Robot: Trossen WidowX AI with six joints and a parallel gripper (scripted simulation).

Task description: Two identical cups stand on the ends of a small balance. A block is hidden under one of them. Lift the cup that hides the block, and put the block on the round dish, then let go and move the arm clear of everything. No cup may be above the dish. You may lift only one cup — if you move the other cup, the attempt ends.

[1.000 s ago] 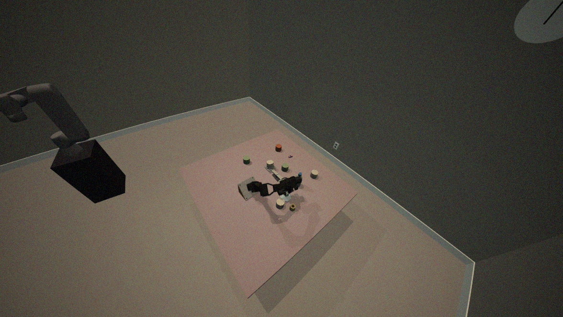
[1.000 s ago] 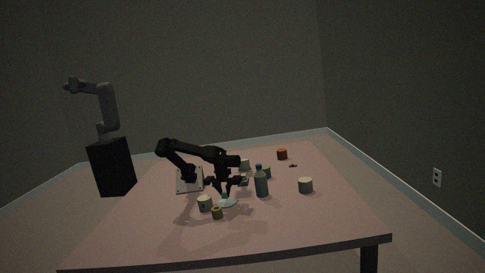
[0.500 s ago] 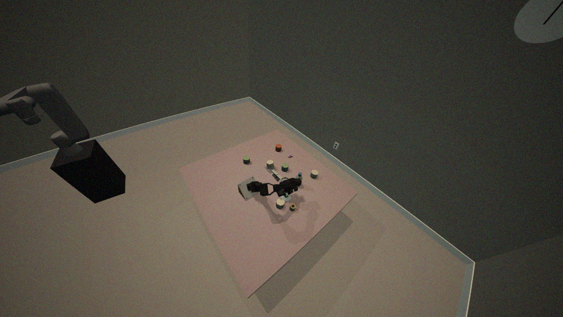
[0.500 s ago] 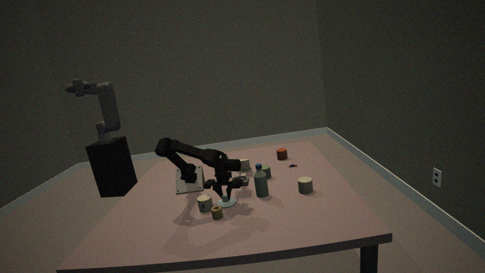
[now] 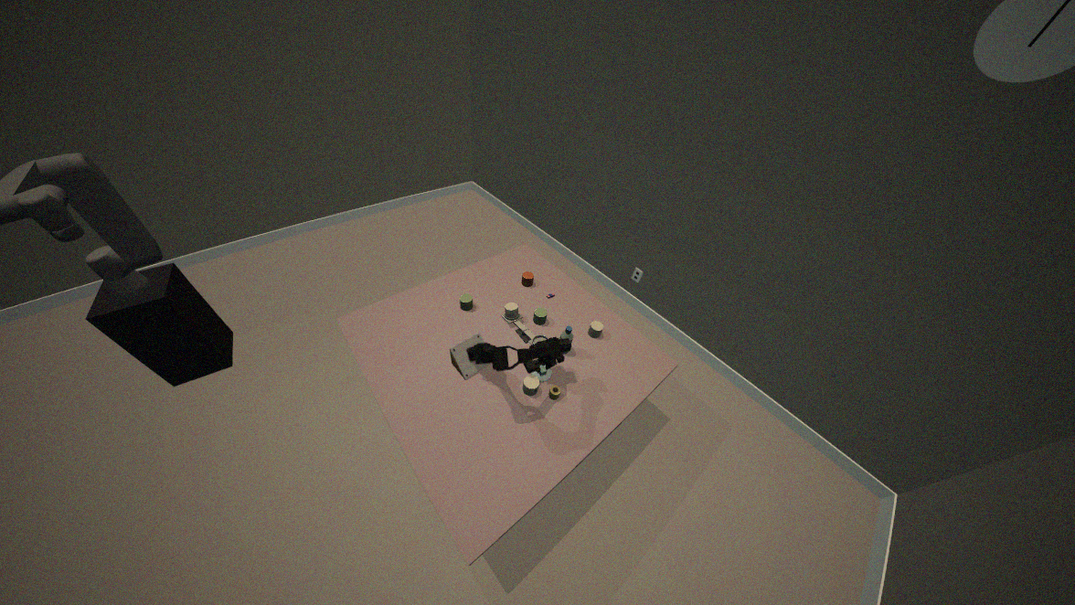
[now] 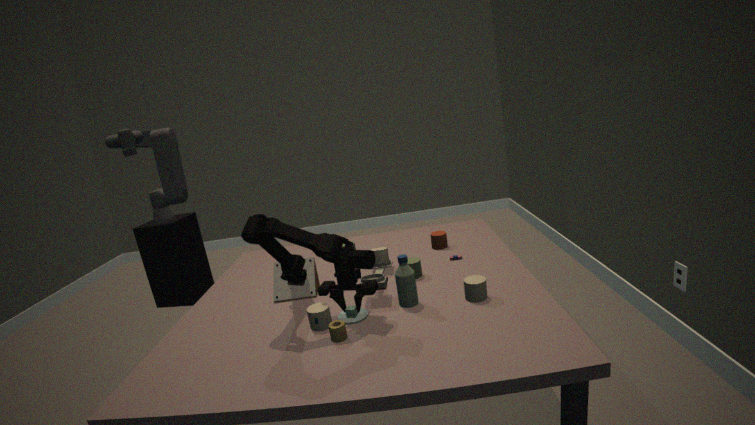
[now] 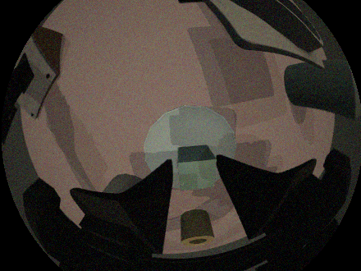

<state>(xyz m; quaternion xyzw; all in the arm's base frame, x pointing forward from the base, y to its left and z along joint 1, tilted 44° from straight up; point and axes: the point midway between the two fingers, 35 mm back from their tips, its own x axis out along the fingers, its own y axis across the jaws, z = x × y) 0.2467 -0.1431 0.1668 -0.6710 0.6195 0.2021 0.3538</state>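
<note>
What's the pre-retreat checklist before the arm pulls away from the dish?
1. Block on the round dish: ok, it sits on the disc in wrist and exterior views.
2. Gripper released: ok, fingers stand apart either side of the block.
3. Fingers clear of block sides: cannot tell, gaps look slim.
4. No cup above dish: ok, cream cup stands on the table beside it.
5. Other cup undisturbed on the balance: ok, upright.
6. Retreat path: not ok sideways, bottle and yellow spool close; go up.
</note>
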